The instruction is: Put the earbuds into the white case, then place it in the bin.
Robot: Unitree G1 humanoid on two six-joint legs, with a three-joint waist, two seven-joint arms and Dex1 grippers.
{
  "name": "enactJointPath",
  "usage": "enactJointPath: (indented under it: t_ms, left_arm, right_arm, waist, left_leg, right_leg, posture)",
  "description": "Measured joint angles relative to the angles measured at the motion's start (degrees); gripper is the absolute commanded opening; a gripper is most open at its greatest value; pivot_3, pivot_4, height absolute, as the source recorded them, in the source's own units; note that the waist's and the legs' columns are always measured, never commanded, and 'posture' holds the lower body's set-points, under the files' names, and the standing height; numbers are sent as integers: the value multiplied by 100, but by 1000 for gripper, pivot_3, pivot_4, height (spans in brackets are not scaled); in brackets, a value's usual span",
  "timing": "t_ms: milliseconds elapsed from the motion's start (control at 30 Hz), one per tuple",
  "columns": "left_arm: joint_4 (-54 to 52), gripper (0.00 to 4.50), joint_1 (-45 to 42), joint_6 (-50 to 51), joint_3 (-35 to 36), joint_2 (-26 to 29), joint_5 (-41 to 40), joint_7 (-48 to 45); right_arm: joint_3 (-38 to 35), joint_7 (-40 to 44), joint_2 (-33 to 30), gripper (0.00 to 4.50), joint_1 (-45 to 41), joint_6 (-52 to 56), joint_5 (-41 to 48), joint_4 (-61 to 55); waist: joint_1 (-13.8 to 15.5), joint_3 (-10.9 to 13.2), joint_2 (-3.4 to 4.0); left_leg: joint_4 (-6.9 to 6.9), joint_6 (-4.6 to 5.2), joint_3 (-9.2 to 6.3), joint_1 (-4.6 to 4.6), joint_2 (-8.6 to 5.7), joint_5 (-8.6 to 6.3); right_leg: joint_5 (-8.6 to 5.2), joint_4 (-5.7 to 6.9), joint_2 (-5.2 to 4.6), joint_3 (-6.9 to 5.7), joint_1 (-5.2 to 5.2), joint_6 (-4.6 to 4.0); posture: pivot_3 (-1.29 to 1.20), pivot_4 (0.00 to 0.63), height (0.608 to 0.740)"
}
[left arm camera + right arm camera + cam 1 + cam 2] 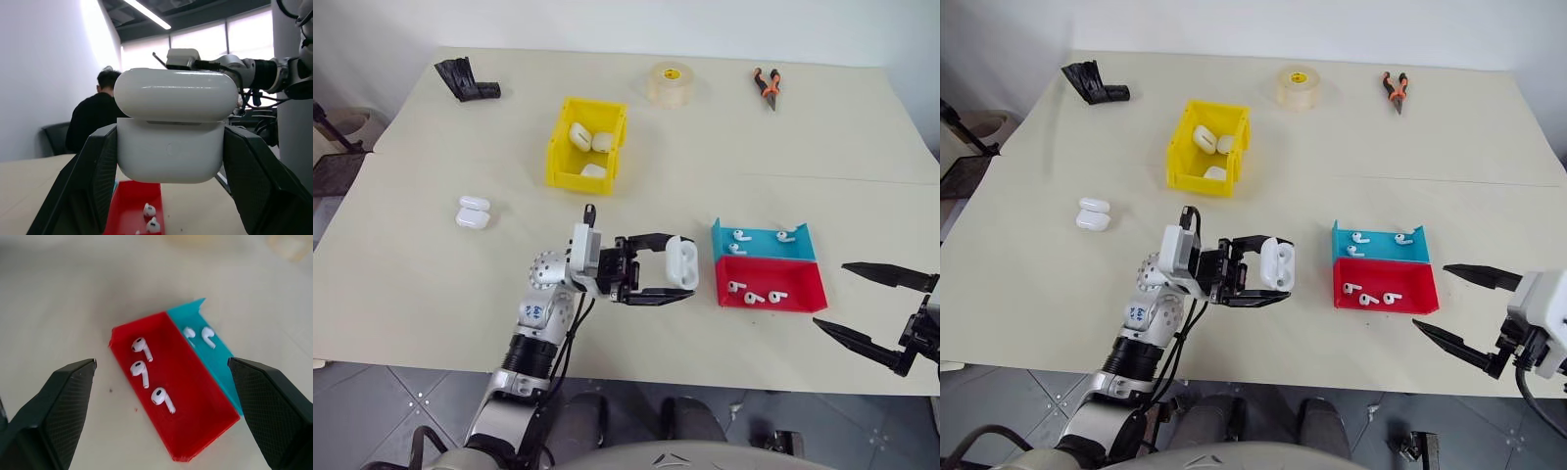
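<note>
Nearest the table's front edge on the right, the right gripper (pixel 876 308) hangs with its two black fingers spread wide and nothing between them, pointed toward the red tray (pixel 803 297). Three earbuds (pixel 142 372) lie loose in that tray, and three more sit in the blue tray (pixel 803 245) that butts against its far side. Left of the trays, raised above the table (pixel 411 294), the left gripper (pixel 674 266) is clamped on a white case (pixel 681 261) — lid open, with the earbud wells showing, one finger pressed to each side of the case body. Further left lies one more white case (pixel 473 211), with its lid open. Beyond the held case stands the yellow bin (pixel 560 162) with three cases in it. At the far edge — a black object (pixel 465 80), a roll of tape (pixel 671 84) and orange-handled pliers (pixel 767 86).
</note>
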Motion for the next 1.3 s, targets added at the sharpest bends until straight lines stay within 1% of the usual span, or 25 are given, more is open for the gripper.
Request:
enactJointPath:
  t_ms: [67,200,267,333,433,500,600,767,1000,1100,1267,1300]
  left_arm:
    - [77,2797,0,3,-46,14,1,-39]
    - [170,2797,20,106,-111,139,33,-123]
    - [171,2797,20,106,-132,198,71,-173]
    - [178,2797,21,97,-136,222,78,-229]
    - [193,2797,5,96,-174,219,87,-276]
    - [197,2797,3,109,-189,218,90,-298]
    - [199,2797,4,113,-233,213,93,-335]
    - [185,2797,25,141,-280,214,96,-334]
    - [151,2797,58,219,-314,221,97,-278]
    - [147,2795,59,260,-319,224,98,-250]
    - [139,2795,59,303,-330,235,98,-217]
    - [138,2795,59,311,-329,238,98,-213]
  right_arm:
    - [153,-43,-483,4500,-50,480,-66,-97]
    - [980,-65,-1467,4500,-613,1405,-54,-242]
    - [1369,-129,-1804,4500,-890,1703,-110,-227]
    - [1885,-221,-2004,4500,-1387,1849,-197,-190]
    - [2716,-304,-2076,4500,-2187,1908,-345,-147]
    - [3499,-181,-2200,4500,-2727,1792,-681,-129]
    - [4257,62,-2206,4500,-3136,1490,-1130,17]
    - [4877,386,-2195,4500,-3599,865,-1858,665]
    - [5274,794,-1877,4500,-4216,422,-2301,1280]
    - [5421,941,-1697,3872,-4443,161,-2498,1654]
    - [5614,1095,-1462,2184,-4689,-226,-2834,2133]
    - [5618,1121,-1443,2184,-4718,-269,-2891,2197]
  waist:
    - [-7,-2,3]
    - [0,-2,3]
    - [16,-2,3]
    - [24,-2,3]
    - [12,-1,3]
    - [-7,-2,3]
    - [0,-2,3]
    - [-9,-2,3]
    - [-10,-2,3]
    - [-4,-2,3]
    - [-11,-2,4]
    - [-11,-2,4]
  left_leg:
    - [-3,0,2,1,7,0]
    - [3,0,-1,-4,6,0]
    - [6,0,-15,-9,2,0]
    - [8,0,-31,-17,-5,0]
    - [8,0,-37,-21,-6,0]
    - [7,0,-36,-21,-5,0]
    - [7,0,-38,-23,-8,0]
    - [7,0,-38,-23,-11,0]
    - [7,-1,-37,-23,-7,0]
    - [8,-1,-38,-23,-9,0]
    - [7,-1,-37,-23,-8,1]
    - [7,-1,-37,-23,-8,1]
  right_leg:
    - [0,-3,4,-1,0,0]
    - [0,-5,1,-3,-1,0]
    - [0,-6,-3,-4,0,0]
    - [0,-7,-8,-1,0,0]
    - [0,-12,-10,-2,-1,0]
    - [0,-11,-7,-4,-4,0]
    - [0,-11,-9,-10,-4,0]
    - [0,-8,-10,-23,-6,0]
    - [0,-8,-9,-32,-5,0]
    - [0,-7,-10,-33,-6,0]
    - [0,-6,-9,-35,-7,0]
    - [0,-6,-9,-36,-7,0]
  posture:
    - [0,150,740]
    - [0,150,740]
    - [0,150,740]
    - [0,150,740]
    - [0,150,740]
    - [0,150,740]
    - [0,150,740]
    - [0,150,740]
    - [0,150,740]
    - [0,150,740]
    - [0,150,740]
    - [0,150,740]
